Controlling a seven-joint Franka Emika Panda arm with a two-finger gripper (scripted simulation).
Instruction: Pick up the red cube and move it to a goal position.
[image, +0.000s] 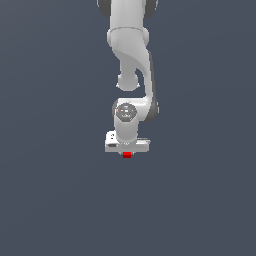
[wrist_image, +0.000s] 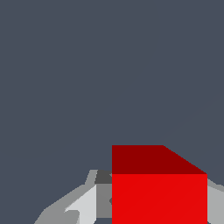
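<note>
My arm hangs over a plain grey bench. The red cube (image: 127, 155) sits directly under the white gripper (image: 127, 151), between its fingers (wrist_image: 83, 205), which flank it closely; I cannot tell whether they are pinching it. No goal marker is visible.

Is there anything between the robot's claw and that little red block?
Nothing shows between them. In the wrist view the red cube sits right at the gripper, its fingers flanking it; whether they touch is unclear.
</note>
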